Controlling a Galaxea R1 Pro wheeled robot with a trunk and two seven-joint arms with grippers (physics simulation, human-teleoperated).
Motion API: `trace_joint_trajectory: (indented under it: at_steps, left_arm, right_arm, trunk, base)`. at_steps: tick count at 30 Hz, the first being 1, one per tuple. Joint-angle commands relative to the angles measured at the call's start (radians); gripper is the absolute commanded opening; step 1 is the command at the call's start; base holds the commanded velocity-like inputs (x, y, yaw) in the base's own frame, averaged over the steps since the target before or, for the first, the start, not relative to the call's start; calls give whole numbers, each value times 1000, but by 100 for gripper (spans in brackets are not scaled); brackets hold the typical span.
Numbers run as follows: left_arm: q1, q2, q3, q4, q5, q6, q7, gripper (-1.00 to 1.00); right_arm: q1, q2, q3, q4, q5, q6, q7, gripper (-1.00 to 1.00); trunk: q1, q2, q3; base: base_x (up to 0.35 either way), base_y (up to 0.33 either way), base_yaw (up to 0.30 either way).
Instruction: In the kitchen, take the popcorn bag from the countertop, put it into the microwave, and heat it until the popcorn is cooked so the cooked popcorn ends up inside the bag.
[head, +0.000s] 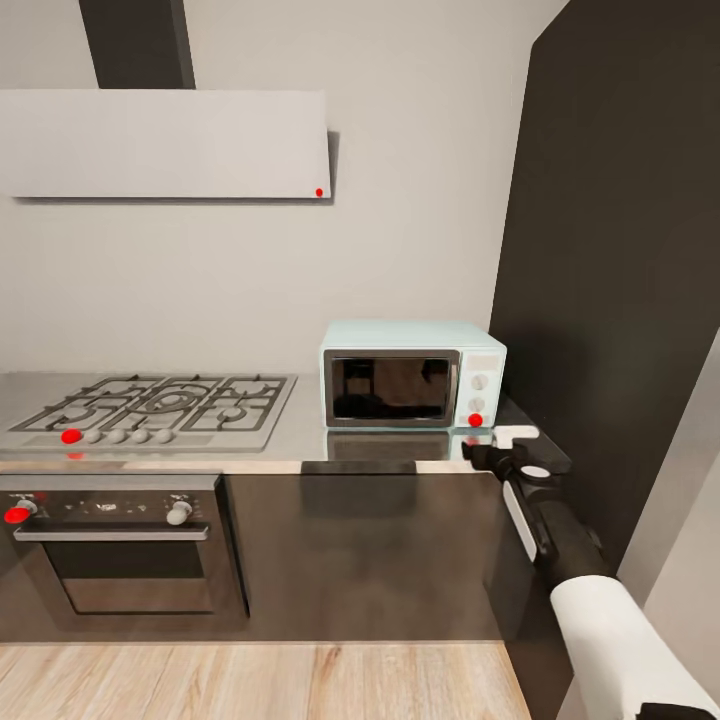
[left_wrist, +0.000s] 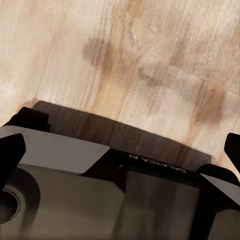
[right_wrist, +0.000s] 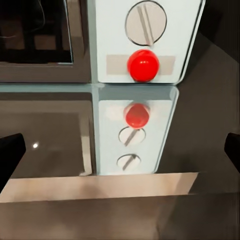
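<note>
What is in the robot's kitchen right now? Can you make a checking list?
Surface: glossy grey countertop, mirroring the microwave.
Job's things: mint-blue microwave, door shut, red button below a knob; popcorn bag nothing seen.
Clutter: nothing seen.
Grippers: right gripper open at the counter edge, facing the microwave's button; left gripper open, pointing at the wooden floor.
Cables: nothing seen.
Surroundings: gas hob, built-in oven, hood, dark tall cabinet.

right arm: white shell | black wrist | black-white end effector

Glossy steel-look countertop mirrors the smooth mint microwave.
</note>
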Motion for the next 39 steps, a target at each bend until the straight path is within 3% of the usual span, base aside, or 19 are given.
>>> trace_joint_trajectory:
  at_steps: [1,3,4,11,22,39]
  left_arm:
    - [-1,0,-8,1,11,-1,-3,100]
    - [-1,0,-8,1,11,-1,-3,100]
    - [-1,0,-8,1,11,-1,-3,100]
    - [-1,-1,-8,1,9,-1,-3,100]
    - [-1,0,-8,1,10,-2,-3,100]
    - [-1,0,-8,0,12,-2,3,100]
  right_arm:
    - [0,-1,-1,-4,8,5,4,100]
    - [0,0,-2,-5,6,3,6,100]
    - [0,0,-3,-5,6,-1,5,-100]
    - [0,1,-3,7,3,-37,-1,-100]
    - [0,-8,-3,11,1,-36,-4,-100]
    - [0,-10,-3,13,0,-36,0,-100]
  trunk:
    - [0,-1,-1]
    - [0,-1,-1]
    - [0,-1,-1]
    - [0,-1,-1]
    - [0,-1,-1]
    - [0,-1,-1]
  base:
    - [0,0,0]
    - [0,0,0]
    - [0,0,0]
    - [19,0,0]
    - [271,0,0]
    - [9,-48,0]
